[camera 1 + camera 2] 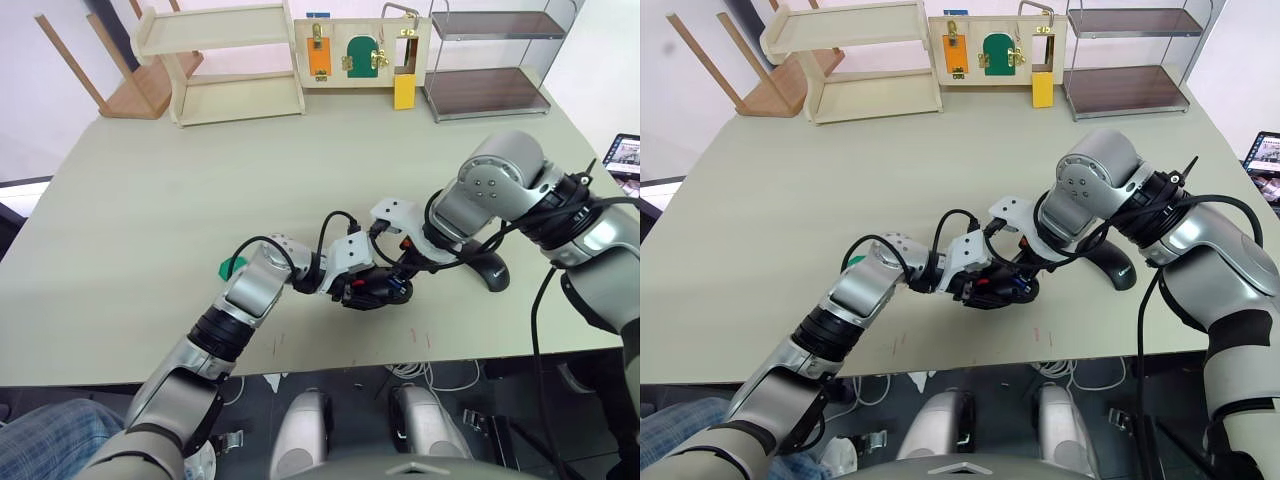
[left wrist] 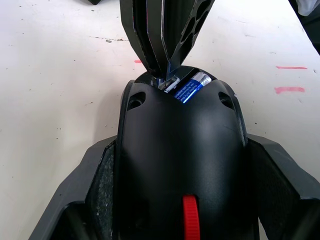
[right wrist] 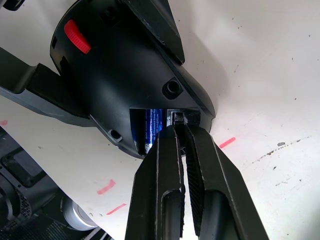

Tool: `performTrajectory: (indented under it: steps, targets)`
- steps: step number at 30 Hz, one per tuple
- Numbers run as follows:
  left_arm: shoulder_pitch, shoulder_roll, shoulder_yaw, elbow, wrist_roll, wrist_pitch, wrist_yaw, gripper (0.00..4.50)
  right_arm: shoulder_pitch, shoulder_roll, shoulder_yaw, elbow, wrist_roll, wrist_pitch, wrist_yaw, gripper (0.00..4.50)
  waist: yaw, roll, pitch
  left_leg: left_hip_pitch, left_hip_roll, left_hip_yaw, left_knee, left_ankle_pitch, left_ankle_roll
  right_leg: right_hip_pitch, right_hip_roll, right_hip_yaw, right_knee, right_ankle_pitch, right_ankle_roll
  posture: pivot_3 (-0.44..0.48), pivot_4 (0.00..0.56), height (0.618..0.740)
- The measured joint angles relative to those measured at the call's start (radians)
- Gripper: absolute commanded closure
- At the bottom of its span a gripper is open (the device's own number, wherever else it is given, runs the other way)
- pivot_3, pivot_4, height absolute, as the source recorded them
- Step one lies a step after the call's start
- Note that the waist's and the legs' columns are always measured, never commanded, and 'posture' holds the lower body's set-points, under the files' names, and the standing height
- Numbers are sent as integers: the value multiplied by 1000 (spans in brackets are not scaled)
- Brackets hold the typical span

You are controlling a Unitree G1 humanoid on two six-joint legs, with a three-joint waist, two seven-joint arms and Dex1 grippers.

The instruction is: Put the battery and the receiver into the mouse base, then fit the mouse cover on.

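Observation:
The black mouse base (image 2: pixel 180 150) with its red scroll wheel (image 2: pixel 189 220) is held just above the table near the front edge, and my left gripper (image 1: pixel 362 288) is shut on its sides. The blue battery (image 2: pixel 191 88) lies in the open compartment at the base's rear end. My right gripper (image 3: pixel 182 129) reaches in from the right. Its fingers are shut on a small silvery piece, apparently the receiver (image 2: pixel 167 82), at the slot beside the battery. The smooth black mouse cover (image 1: pixel 490 272) lies on the table to the right, behind my right arm.
A small green object (image 1: pixel 232 266) lies beside my left forearm. Red marks (image 2: pixel 290 90) dot the tabletop near the front edge. A wooden shelf (image 1: pixel 225 65), a latch board (image 1: pixel 360 50) and a metal rack (image 1: pixel 490 60) stand along the far edge.

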Motion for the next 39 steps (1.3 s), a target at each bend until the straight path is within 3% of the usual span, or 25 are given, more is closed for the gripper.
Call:
performTrajectory:
  steps: [22, 25, 30, 31, 39]
  targets:
    - [0, -5, -1, 0, 0, -3, -5, 1471, 11, -23, 1, -37, 25, -2, -26, 4500, 3, 0, 0, -1, 0, 0, -1, 0, 0, 0, -1, 0, -2, 0, 0, 0, 150, 740]
    - [0, -6, -2, 1, 0, -3, -5, 1471, 15, -22, 2, -45, 39, 0, -23, 3527, 3, 0, 0, -1, 0, 0, -1, 0, 0, 0, -1, -1, -2, 0, 0, 0, 150, 740]
    - [0, -5, -2, 1, 3, -4, -6, 1471, 21, -36, 2, -51, 44, 0, -40, 1455, 3, 0, 0, -1, 0, 0, -1, 0, 0, 0, -1, -1, -2, 0, 0, 0, 150, 740]
    - [0, -4, -1, 1, 3, -4, -7, 1471, 22, -42, 2, -49, 39, 0, -46, 1298, 3, 0, 0, -1, 0, 0, -1, 0, 0, 0, -1, -1, -2, 0, 0, 0, 150, 740]
    - [0, -3, -1, 1, 3, -5, -13, 1471, 23, -44, 1, -49, 38, 0, -48, 1298, 3, 0, 0, -1, 0, 0, -2, 0, 0, -1, -1, -1, -2, -1, 0, 0, 150, 740]
